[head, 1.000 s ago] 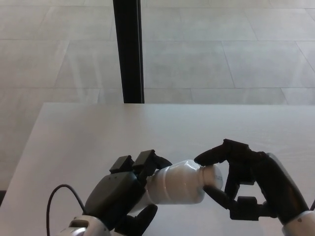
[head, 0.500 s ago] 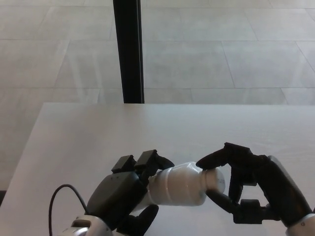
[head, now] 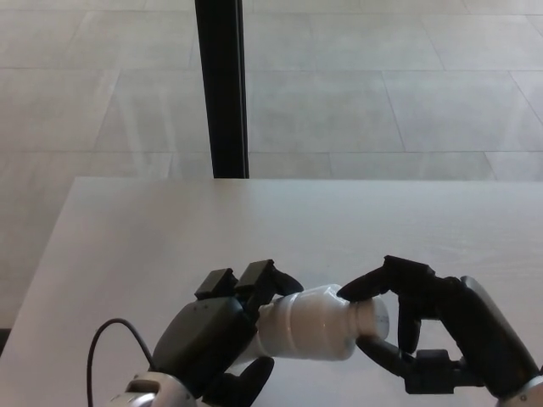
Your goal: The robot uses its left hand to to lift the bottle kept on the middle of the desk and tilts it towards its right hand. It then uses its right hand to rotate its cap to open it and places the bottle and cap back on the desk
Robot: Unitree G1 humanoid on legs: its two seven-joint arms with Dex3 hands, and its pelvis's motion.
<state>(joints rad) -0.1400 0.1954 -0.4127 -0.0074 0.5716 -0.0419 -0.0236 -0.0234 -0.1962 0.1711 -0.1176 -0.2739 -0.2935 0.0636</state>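
Nearest the camera, the left hand (head: 216,335) wraps its fingers (head: 259,284) round the base end of the white bottle (head: 310,324), holding it clear of the counter (head: 153,229). The bottle lies tilted nearly level, its long axis running left to right, with the cap (head: 372,315) pointing at the right hand (head: 428,326). That hand is the nearer one to the cap: its upper finger (head: 373,284) presses on the cap from above and its thumb (head: 382,352) from below, pinching it. The coming twist therefore appears to turn about this left-to-right axis, while the left hand steadies the body. A thin black cable (head: 106,339) loops beside the left wrist. Farther off, a dark post (head: 222,85) rises behind the counter's back edge, with pale floor tiles (head: 382,76) beyond.
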